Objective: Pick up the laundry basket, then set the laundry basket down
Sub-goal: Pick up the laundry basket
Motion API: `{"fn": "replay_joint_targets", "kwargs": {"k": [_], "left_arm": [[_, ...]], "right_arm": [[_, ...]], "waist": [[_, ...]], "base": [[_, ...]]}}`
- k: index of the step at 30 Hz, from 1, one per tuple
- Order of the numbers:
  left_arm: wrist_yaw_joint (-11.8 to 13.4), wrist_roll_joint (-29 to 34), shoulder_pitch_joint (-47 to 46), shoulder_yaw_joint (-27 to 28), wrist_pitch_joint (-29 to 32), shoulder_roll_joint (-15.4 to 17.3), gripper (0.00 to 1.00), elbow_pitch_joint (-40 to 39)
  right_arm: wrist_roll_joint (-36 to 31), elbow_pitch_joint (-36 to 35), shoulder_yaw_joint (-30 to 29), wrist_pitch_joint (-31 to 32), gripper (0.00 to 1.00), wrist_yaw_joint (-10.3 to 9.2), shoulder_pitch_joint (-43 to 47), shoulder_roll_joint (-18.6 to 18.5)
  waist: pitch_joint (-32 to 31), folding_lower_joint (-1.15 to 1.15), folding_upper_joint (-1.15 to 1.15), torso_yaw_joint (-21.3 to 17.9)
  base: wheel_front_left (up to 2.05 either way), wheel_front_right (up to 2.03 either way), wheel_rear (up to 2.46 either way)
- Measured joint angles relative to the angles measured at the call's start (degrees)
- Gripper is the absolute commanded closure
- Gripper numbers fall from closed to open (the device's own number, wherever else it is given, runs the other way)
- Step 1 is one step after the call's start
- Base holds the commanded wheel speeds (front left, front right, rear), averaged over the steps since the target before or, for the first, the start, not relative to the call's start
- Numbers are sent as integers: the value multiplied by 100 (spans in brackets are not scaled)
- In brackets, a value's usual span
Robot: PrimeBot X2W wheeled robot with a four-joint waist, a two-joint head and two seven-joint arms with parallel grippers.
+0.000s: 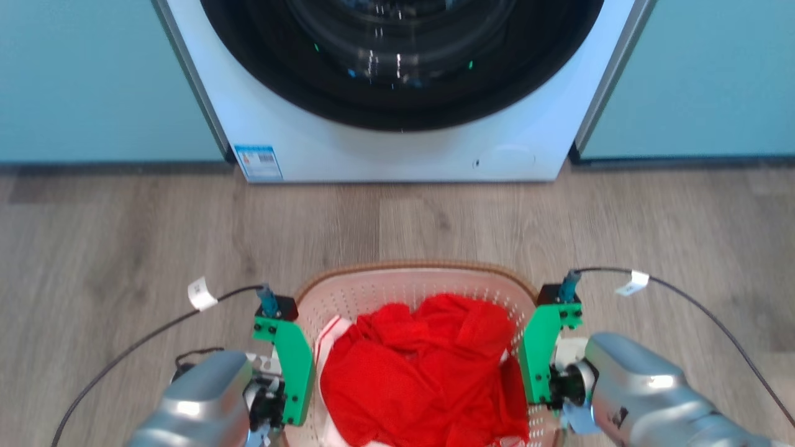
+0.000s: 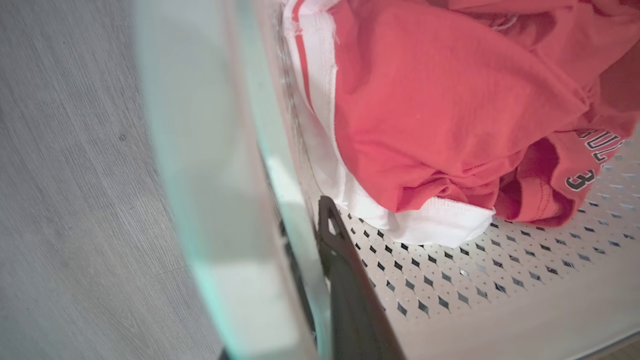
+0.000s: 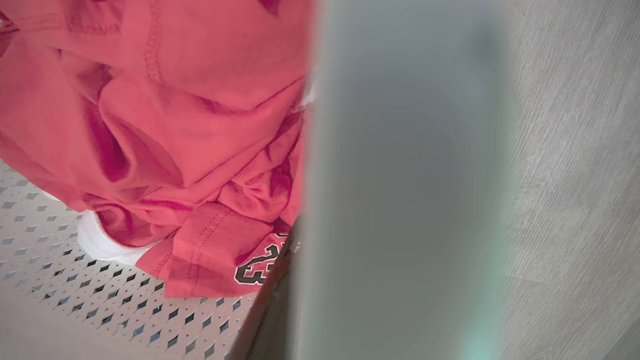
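Nearest, the left gripper (image 1: 276, 403) and right gripper (image 1: 549, 388) are clenching their jaws on opposite side walls of the small white perforated plastic laundry basket (image 1: 410, 282) with its brown woven-look rim. It is carrying crumpled red clothing (image 1: 422, 372) before a white washing machine (image 1: 397, 155). Whether it is touching the grey wood floor (image 1: 124, 236) I cannot tell. The carry seems to be in hand; setting down is calling for both arms lowering level, together.

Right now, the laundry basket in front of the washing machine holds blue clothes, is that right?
Not blue: the clothes in the laundry basket are red, with some white, as the head view shows. The basket is indeed in front of the washing machine.
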Motion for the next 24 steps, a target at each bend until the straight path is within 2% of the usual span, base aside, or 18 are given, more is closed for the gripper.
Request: {"fn": "replay_joint_targets", "kwargs": {"k": [11,24], "left_arm": [[2,-372,162,-264,276,98,100,-120],[11,-599,232,-461,547,167,100,-275]], "right_arm": [[298,-73,222,119,100,-7,237,-7],[499,-35,513,148,100,-36,255,-7]], "waist": [[-578,0,0,102],[-775,0,0,140]], "base": [[0,0,0],[0,0,0]]}}
